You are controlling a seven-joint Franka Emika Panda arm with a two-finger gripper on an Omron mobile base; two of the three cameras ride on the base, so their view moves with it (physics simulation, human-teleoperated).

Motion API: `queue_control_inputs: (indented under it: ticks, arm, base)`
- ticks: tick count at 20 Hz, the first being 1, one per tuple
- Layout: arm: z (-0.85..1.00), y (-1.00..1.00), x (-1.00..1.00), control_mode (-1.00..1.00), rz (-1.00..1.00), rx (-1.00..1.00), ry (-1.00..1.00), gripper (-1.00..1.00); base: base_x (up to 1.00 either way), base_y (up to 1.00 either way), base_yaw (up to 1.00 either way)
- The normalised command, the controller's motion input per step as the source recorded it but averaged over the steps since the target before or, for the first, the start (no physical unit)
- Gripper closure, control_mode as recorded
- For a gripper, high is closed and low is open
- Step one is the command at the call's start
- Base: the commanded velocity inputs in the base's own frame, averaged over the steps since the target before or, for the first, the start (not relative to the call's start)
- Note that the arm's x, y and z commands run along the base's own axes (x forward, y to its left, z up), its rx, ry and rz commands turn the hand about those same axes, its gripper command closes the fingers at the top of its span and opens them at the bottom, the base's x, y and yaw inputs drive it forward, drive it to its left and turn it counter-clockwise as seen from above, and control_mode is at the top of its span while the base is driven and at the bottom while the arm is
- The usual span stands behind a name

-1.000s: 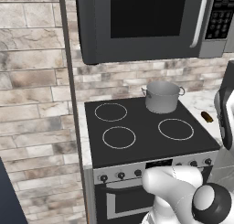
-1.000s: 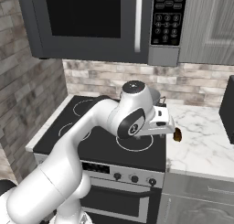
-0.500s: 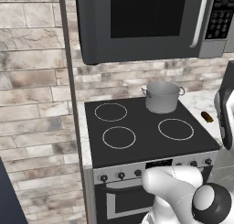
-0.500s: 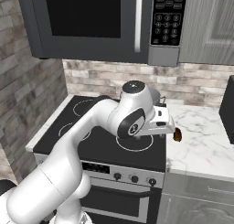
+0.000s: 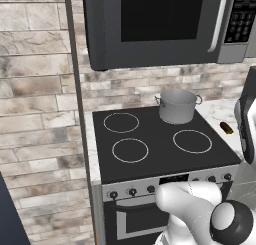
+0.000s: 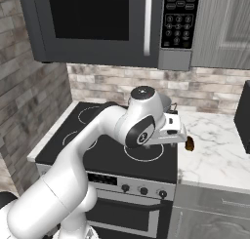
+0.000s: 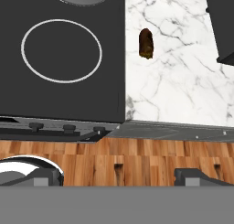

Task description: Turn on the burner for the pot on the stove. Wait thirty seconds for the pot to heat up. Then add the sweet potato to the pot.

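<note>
Hand (image 7: 167, 169) hangs released, empty, above the counter's (image 7: 183, 81) front edge, near the stove (image 7: 64, 95). Sweet potato (image 7: 146, 43) lies on the marble just beside the glass top: small, oblong, dark brown with an orange end. I judge it firm, light, apt to roll; I'd pinch across its narrow middle. Pot (image 5: 177, 105) stands on the rear right ring.
</note>
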Motion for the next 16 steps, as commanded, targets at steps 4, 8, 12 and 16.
queue_control_inputs:
  ticks: [4, 8, 12, 16]
  arm:
    - [0.00, 0.00, 0.00, -1.00, 0.00, 0.00, 0.00, -1.00]
    - [0.00, 0.00, 0.00, -1.00, 0.00, 0.00, 0.00, -1.00]
    - [0.00, 0.00, 0.00, -1.00, 0.00, 0.00, 0.00, -1.00]
    - [0.00, 0.00, 0.00, -1.00, 0.00, 0.00, 0.00, -1.00]
  base:
    - [0.00, 0.00, 0.00]
    - [0.00, 0.00, 0.00]
    - [0.00, 0.00, 0.00]
    - [0.00, 0.00, 0.00]
